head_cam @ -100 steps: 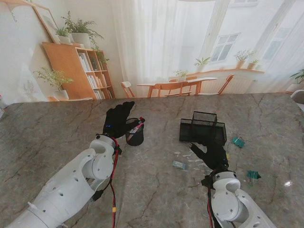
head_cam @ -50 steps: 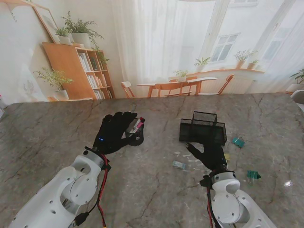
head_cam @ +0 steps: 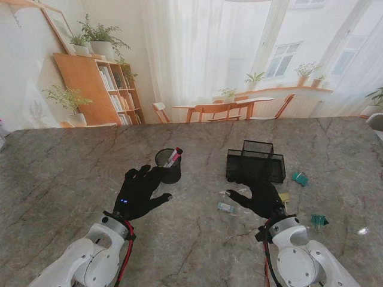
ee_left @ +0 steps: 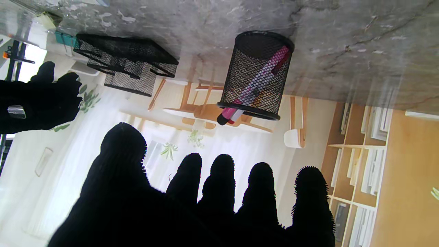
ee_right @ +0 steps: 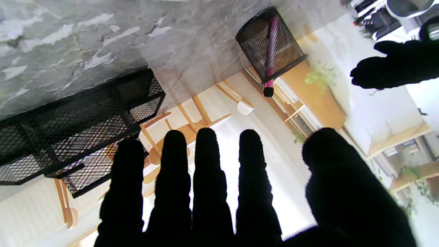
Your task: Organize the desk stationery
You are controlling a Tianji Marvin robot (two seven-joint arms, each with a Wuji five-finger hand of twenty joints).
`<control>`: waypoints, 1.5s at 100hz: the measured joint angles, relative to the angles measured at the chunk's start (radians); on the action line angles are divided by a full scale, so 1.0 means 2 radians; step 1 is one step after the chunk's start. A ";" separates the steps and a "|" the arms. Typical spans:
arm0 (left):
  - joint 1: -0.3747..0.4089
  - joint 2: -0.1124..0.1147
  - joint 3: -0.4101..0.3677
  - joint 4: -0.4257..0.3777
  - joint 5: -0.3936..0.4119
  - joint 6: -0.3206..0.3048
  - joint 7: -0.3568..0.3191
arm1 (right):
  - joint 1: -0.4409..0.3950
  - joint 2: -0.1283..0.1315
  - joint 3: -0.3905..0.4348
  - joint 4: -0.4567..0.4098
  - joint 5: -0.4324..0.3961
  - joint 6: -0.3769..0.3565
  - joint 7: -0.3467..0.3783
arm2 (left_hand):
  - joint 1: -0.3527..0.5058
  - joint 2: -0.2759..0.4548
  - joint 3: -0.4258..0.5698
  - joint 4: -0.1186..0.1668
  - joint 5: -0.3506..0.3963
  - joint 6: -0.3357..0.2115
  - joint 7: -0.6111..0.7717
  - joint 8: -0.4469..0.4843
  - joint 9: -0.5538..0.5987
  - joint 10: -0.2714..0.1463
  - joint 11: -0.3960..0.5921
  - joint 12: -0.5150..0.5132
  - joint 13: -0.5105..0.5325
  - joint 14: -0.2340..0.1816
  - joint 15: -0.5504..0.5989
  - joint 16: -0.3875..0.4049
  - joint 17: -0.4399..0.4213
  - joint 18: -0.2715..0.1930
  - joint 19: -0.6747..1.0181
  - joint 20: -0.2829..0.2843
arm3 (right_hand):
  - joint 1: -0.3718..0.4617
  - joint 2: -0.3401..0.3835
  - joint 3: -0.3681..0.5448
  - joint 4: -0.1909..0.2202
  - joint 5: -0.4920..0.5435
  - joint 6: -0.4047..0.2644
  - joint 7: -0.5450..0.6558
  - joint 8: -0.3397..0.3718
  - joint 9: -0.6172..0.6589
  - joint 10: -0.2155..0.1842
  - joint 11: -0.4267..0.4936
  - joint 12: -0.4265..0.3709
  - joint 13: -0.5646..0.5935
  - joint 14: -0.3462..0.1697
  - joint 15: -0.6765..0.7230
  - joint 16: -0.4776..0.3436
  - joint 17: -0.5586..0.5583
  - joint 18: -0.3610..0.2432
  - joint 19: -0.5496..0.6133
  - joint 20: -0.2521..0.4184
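A black mesh pen cup [head_cam: 169,165] [ee_left: 256,74] [ee_right: 271,44] stands upright on the marble table with a pink marker [head_cam: 174,156] [ee_left: 254,84] [ee_right: 269,51] leaning inside it. My left hand [head_cam: 139,192] [ee_left: 192,202] is open, fingers spread, a little nearer to me than the cup and apart from it. A black mesh desk organizer [head_cam: 255,162] [ee_left: 125,61] [ee_right: 75,123] stands to the right. My right hand [head_cam: 259,197] [ee_right: 223,195] is open just nearer to me than the organizer, holding nothing.
Small items lie around my right hand: a pale eraser-like piece [head_cam: 225,208] to its left, a yellow piece [head_cam: 283,196] to its right, and teal binder clips [head_cam: 300,178] [head_cam: 318,221] farther right. White specks dot the table [head_cam: 72,179] near the organizer.
My left hand has moved away from the pen cup and drawn back toward me, lower over the table. The cup with the marker stays. My right hand shifted slightly toward me.
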 measured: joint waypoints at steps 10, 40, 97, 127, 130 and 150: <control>0.002 0.000 -0.002 0.000 -0.007 -0.001 -0.001 | -0.003 0.005 0.002 -0.006 -0.007 -0.005 0.018 | 0.000 0.000 0.000 0.000 0.005 0.000 0.001 -0.001 0.004 0.000 0.000 0.000 0.009 0.000 0.000 0.000 0.003 0.000 0.002 0.000 | 0.000 -0.001 0.000 0.000 0.000 0.000 -0.001 0.000 0.000 -0.002 0.000 0.000 0.000 0.000 -0.001 0.000 0.000 0.002 0.000 0.000; 0.012 0.003 -0.016 -0.001 0.000 -0.027 -0.015 | 0.005 0.020 -0.019 0.002 -0.069 -0.002 0.059 | 0.001 0.004 -0.004 0.000 0.005 0.000 0.001 -0.001 0.005 0.000 0.000 0.000 0.012 0.000 0.000 0.001 0.005 0.000 0.009 0.006 | 0.028 -0.051 0.010 0.000 -0.063 0.017 -0.036 0.000 -0.073 -0.009 -0.020 -0.002 -0.021 -0.001 0.008 0.000 -0.001 0.002 0.009 0.005; 0.037 0.002 -0.034 -0.012 0.002 -0.028 0.017 | 0.113 0.053 -0.107 0.056 -0.228 -0.028 0.109 | 0.001 0.015 -0.005 0.000 0.005 0.000 0.001 0.001 0.005 0.000 0.000 0.004 0.012 0.000 0.000 0.006 0.005 0.000 0.014 0.006 | 0.082 -0.127 0.119 0.000 -0.085 0.126 -0.048 0.004 -0.141 0.056 0.091 -0.010 -0.080 0.044 0.143 -0.012 -0.018 0.004 0.113 0.004; 0.041 0.002 -0.039 -0.012 0.002 -0.029 0.023 | 0.137 0.055 -0.144 0.070 -0.234 0.059 0.142 | 0.001 0.015 -0.005 0.000 0.005 0.000 0.001 0.007 0.005 0.000 0.000 0.004 0.017 0.000 0.000 0.013 0.006 0.000 0.019 0.006 | 0.082 -0.132 0.130 0.000 -0.072 0.160 -0.047 0.012 -0.133 0.090 0.135 0.000 -0.072 0.068 0.186 -0.008 -0.008 0.018 0.146 0.019; 0.042 0.002 -0.039 -0.012 0.002 -0.029 0.023 | 0.140 0.055 -0.149 0.071 -0.234 0.063 0.142 | 0.001 0.015 -0.005 0.000 0.005 0.000 0.001 0.007 0.005 0.000 0.000 0.004 0.017 0.000 0.000 0.013 0.006 0.000 0.019 0.006 | 0.082 -0.132 0.130 0.000 -0.072 0.162 -0.047 0.017 -0.131 0.091 0.135 0.000 -0.070 0.068 0.190 -0.006 -0.006 0.019 0.148 0.020; 0.043 0.002 -0.041 -0.012 0.003 -0.029 0.024 | 0.157 0.054 -0.171 0.084 -0.224 0.079 0.148 | 0.001 0.015 -0.005 0.000 0.005 0.000 0.001 0.007 0.005 0.000 0.000 0.004 0.017 0.000 0.000 0.013 0.006 0.000 0.019 0.006 | 0.082 -0.132 0.132 0.000 -0.066 0.172 -0.037 0.032 -0.107 0.096 0.174 0.017 -0.044 0.073 0.222 0.006 0.015 0.020 0.162 0.031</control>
